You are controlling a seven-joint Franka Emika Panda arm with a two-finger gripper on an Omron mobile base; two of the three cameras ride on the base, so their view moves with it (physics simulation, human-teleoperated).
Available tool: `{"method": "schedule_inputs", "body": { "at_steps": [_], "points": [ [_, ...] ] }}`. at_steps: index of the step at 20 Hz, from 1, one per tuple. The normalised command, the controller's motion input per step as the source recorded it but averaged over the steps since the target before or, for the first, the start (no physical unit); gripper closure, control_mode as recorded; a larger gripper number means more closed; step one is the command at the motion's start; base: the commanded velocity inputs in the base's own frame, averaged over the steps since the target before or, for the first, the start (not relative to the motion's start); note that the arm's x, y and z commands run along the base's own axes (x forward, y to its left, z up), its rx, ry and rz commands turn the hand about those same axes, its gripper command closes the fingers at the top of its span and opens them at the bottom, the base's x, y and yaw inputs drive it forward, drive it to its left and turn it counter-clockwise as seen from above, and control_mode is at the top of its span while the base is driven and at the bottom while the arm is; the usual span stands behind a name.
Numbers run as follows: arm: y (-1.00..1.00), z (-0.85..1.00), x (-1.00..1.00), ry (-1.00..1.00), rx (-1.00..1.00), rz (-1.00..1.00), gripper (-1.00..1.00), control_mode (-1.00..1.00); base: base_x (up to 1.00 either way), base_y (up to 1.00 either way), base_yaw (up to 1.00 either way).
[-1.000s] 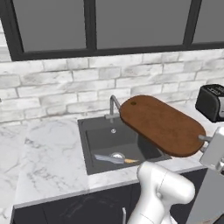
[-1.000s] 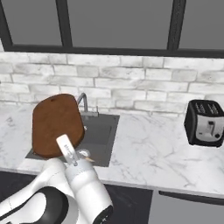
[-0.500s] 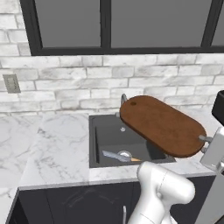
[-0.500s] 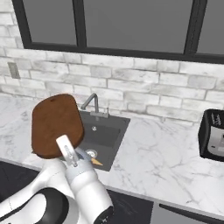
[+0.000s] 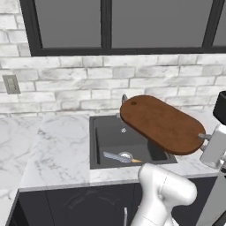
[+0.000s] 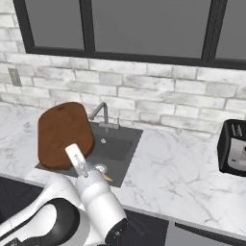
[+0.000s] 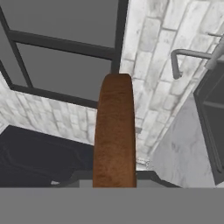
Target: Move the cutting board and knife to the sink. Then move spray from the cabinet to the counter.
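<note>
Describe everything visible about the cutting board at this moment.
The cutting board is a flat, dark-brown wooden oval with rounded ends and a small hole near its far end. It is lifted clear of the counter, held at its near end by the shut gripper, and hangs tilted over the black sink, reaching toward the faucet. The hand view sees it edge-on as a narrow brown strip. Only the gripper touches it.

The bench [image 5: 57, 150] is white marble and runs along the brick wall. The black sink [image 5: 106, 141] is set in it, near the front edge. A dark toaster [image 6: 233, 146] stands on the bench, well to the right of the sink.
</note>
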Motion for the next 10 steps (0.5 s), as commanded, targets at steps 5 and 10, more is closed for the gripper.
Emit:
{"method": "schedule_inputs", "body": {
  "at_steps": [5,10],
  "points": [
    [0.00,0.00,0.38,0.02,0.00,0.00,1.00,-1.00,0.00,0.00,0.00],
    [-0.02,0.00,0.00,0.00,0.00,0.09,1.00,-1.00,0.00,0.00,0.00]
  ]
}}
